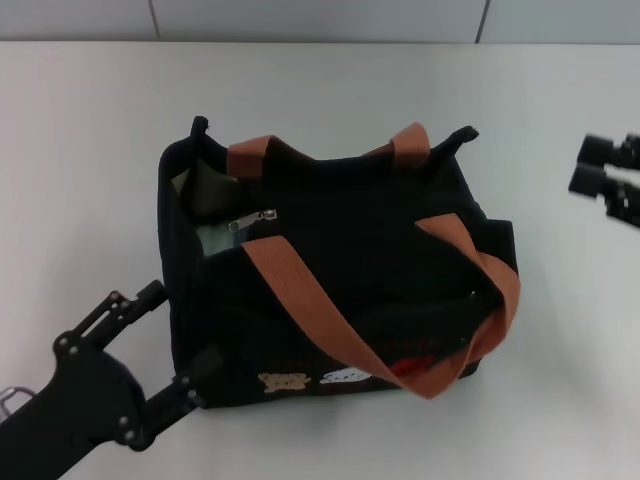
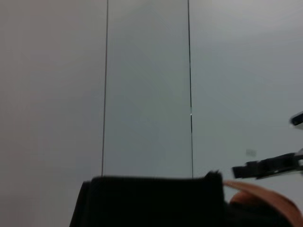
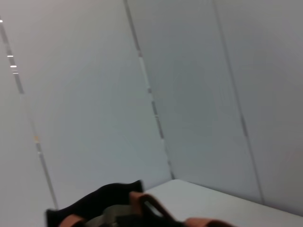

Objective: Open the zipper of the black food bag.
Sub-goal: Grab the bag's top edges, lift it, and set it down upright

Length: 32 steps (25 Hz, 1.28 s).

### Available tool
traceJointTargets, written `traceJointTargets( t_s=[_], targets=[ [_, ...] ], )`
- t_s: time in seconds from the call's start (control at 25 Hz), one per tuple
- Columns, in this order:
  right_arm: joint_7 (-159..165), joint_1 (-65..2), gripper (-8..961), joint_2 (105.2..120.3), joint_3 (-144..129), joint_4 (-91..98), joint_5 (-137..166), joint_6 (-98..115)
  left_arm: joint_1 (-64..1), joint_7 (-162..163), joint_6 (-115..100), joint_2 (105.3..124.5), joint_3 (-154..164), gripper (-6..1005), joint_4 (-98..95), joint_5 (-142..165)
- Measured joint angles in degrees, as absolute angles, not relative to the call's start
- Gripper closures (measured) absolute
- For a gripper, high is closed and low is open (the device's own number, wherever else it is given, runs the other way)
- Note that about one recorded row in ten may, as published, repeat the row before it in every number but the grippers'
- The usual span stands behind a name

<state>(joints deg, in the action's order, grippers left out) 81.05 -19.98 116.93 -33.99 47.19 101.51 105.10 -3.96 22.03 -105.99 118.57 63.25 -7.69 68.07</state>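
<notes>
The black food bag (image 1: 340, 270) stands mid-table, its bear patches (image 1: 283, 381) facing me and two orange-brown handles (image 1: 300, 300) flopped across its top. At its left end the top gapes, showing a pale lining and the zipper's silvery pull tab (image 1: 252, 221). My left gripper (image 1: 183, 325) is open at the bag's near left corner, one finger beside the left wall and the other touching the front face. My right gripper (image 1: 592, 165) hovers open and apart from the bag at the far right. The bag's black top edge (image 2: 151, 201) shows in the left wrist view, and the bag (image 3: 94, 205) also in the right wrist view.
The white table (image 1: 90, 150) spreads all around the bag. A pale panelled wall (image 1: 320, 18) runs along its far edge. In the left wrist view the right gripper (image 2: 267, 168) appears farther off, beyond the bag's handle (image 2: 265, 198).
</notes>
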Motion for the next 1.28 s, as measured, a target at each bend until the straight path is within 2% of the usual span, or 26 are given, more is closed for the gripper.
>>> traceJointTargets(
  t_s=[0.12,0.56,1.0,1.28],
  targets=[
    [77.7,-18.75,529,116.8,-34.02,45.19,101.55,107.15,-5.9,22.48,-103.86,118.62,63.37,229,-6.68,68.1],
    [77.46,-18.42,531,116.7,-33.61,43.49,103.28,107.03,-8.82,17.64,-98.06,119.08,62.24,246,-3.84,67.7],
    [77.66,-18.3,532,116.99,-33.57,43.09,103.28,106.82,-9.0,13.34,-97.77,119.18,60.55,653,-2.82,67.59],
    [77.87,-18.21,537,117.0,-33.37,43.06,102.93,106.43,-10.16,9.81,-98.26,119.18,56.59,743,1.07,67.58]
  ],
)
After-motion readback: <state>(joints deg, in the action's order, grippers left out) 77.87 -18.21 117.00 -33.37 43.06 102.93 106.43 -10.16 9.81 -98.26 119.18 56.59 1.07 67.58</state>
